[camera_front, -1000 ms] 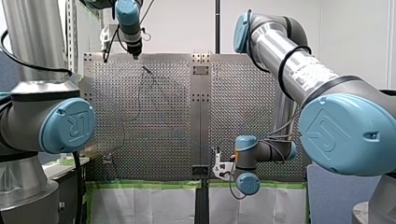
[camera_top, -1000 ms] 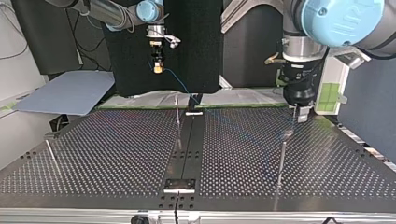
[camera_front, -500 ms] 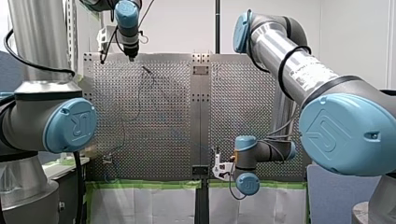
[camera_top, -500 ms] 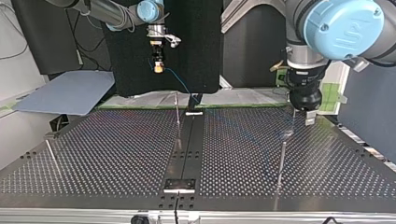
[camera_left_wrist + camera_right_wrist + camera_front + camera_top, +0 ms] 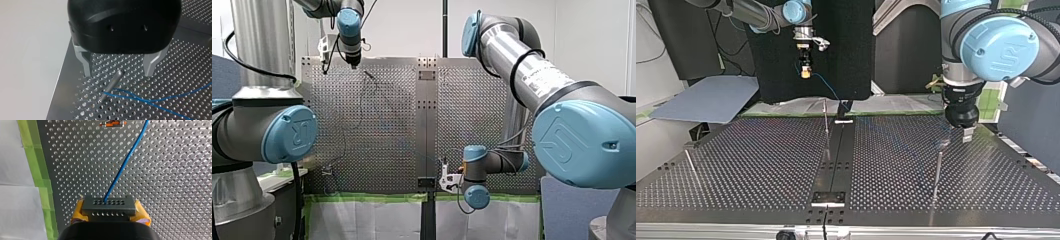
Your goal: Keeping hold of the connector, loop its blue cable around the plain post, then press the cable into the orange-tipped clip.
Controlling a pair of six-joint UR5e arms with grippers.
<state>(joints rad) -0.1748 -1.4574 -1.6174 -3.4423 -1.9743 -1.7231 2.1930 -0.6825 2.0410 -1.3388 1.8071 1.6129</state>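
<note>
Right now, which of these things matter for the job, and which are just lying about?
For the job: connector, blue cable, plain post, orange-tipped clip.
Just lying about: green tape, grey board, post at the top view's left.

Opposed table [image 5: 761, 165] views — wrists well apart

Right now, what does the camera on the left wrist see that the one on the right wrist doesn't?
Only the left wrist view shows the plain post, just ahead of my left arm's open jaws, with the blue cable crossing itself by its base. Only the right wrist view shows the connector gripped between my right arm's yellow-padded jaws, the orange-tipped clip ahead of them, and green tape edging the perforated table. Both show that table and the blue cable.
</note>
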